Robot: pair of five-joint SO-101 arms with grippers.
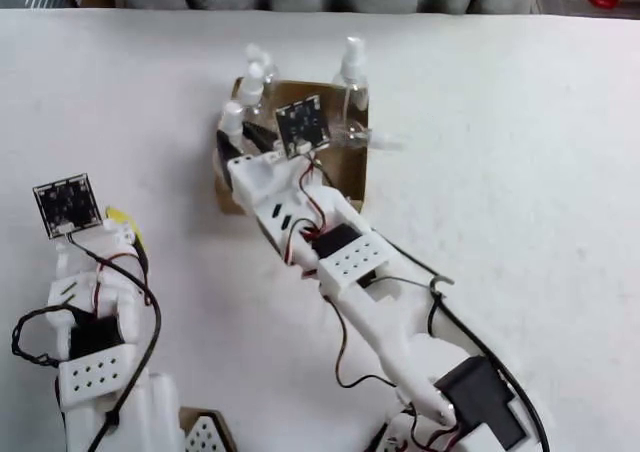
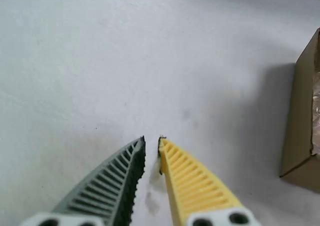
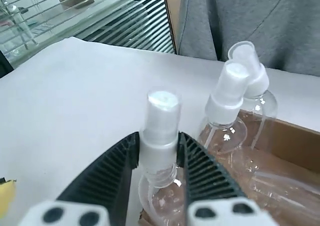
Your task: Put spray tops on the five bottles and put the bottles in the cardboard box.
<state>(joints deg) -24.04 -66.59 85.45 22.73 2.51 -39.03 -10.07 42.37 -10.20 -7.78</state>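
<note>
The cardboard box (image 1: 350, 177) sits at the table's middle back with several clear bottles in it. My right gripper (image 3: 159, 141) is shut on the white spray top of one upright bottle (image 3: 161, 123) at the box's left edge (image 1: 232, 120). Two more capped bottles (image 3: 227, 103) (image 3: 250, 68) stand just behind it, and another capped one (image 1: 352, 72) stands at the box's far right. One bottle (image 1: 368, 140) lies on its side in the box. My left gripper (image 2: 152, 140) hangs over bare table at the left, fingers nearly together with nothing between them.
The white table (image 1: 520, 122) spreads wide on both sides of the box. In the left wrist view a box corner (image 2: 300, 131) stands off to the side of the yellow finger (image 2: 190, 181). The right arm (image 1: 350, 257) crosses the table's middle.
</note>
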